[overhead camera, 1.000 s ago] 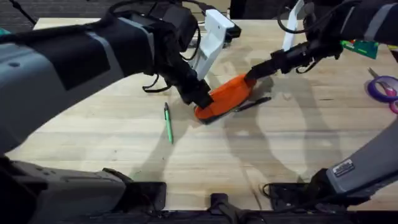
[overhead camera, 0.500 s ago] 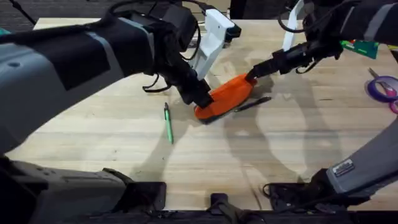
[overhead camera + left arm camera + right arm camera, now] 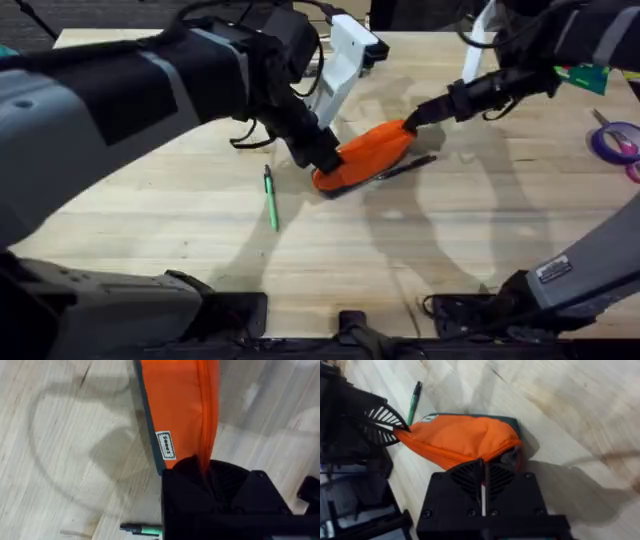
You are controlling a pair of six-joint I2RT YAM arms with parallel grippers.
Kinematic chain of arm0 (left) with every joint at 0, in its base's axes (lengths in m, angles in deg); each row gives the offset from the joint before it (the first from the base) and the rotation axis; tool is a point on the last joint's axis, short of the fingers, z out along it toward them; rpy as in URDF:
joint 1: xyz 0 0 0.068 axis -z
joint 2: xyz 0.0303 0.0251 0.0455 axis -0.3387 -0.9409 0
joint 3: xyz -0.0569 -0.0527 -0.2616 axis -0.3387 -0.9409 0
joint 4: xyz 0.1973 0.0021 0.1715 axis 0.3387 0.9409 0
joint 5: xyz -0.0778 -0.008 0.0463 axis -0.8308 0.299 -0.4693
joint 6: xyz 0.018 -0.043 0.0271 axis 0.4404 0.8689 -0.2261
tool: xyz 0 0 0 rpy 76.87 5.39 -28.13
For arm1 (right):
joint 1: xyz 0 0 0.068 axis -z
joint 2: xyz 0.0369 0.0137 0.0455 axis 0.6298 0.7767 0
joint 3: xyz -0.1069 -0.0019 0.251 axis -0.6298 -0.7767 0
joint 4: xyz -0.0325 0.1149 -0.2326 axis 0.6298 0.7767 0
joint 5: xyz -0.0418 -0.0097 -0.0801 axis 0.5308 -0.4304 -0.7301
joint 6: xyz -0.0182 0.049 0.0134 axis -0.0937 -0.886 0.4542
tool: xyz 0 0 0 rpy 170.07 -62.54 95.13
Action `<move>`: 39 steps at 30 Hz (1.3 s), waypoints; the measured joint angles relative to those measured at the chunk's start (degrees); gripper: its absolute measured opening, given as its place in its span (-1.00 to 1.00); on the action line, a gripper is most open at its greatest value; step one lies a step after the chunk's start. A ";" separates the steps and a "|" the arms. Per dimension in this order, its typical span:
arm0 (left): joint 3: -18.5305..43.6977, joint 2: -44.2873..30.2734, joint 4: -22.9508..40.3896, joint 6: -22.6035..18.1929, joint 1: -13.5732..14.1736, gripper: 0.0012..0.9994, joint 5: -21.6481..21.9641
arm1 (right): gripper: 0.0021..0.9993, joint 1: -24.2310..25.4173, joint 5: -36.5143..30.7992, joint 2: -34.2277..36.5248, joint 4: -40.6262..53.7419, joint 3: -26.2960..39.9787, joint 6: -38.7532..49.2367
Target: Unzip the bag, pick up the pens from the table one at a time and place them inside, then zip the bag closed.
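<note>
The orange bag [image 3: 365, 152] lies tilted in the middle of the table [image 3: 450, 250], stretched between both grippers. My left gripper [image 3: 325, 160] is shut on its near-left end; in the left wrist view the black fingers [image 3: 200, 472] pinch the bag [image 3: 175, 405] right at the zipper seam. My right gripper [image 3: 410, 122] is shut on the far-right end, where the bag [image 3: 460, 440] bunches against it. A green pen [image 3: 270, 197] lies left of the bag. A black pen [image 3: 405, 166] lies along the bag's right side.
My left arm's white camera mount shows just behind the bag, with a black cable [image 3: 250, 140] at its left. A purple tape roll [image 3: 615, 140] and a green item [image 3: 580, 75] sit at the far right. Bare wood stretches across the front.
My right gripper has closed on the bag's end. The left gripper and both pens have stayed put.
</note>
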 joint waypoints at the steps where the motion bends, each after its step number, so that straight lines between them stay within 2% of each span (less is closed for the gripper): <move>1: 0.00 0.00 -0.11 0.02 0.00 -0.92 -0.01 | -0.92 0.62 0.03 0.00 0.69 0.00 0.00; 12: 0.00 0.00 -0.23 0.00 0.00 -0.92 0.33 | -0.94 4.81 2.61 0.00 2.40 0.04 0.03; 19: 0.00 0.02 -0.23 0.02 0.00 -0.92 0.42 | -0.94 5.05 2.61 -0.14 2.62 0.60 0.29; 33: 0.00 0.00 -0.23 0.00 0.00 -0.92 0.42 | -0.94 5.05 2.38 -7.25 7.83 7.97 3.20; 34: 0.00 0.02 -0.23 0.01 0.00 -0.92 0.42 | -0.86 5.05 1.65 -8.10 9.22 8.25 3.98; 35: 0.00 0.02 -0.23 0.02 0.00 -0.92 0.42 | -0.68 5.05 1.53 -8.41 9.87 8.26 4.61; 37: 0.00 0.00 -0.24 0.02 0.00 -0.92 0.42 | -0.23 5.05 1.24 -9.17 10.86 8.26 5.73; 39: 0.00 0.00 -0.23 0.01 0.00 -0.92 0.42 | 0.33 5.05 0.97 -9.98 11.28 8.26 6.57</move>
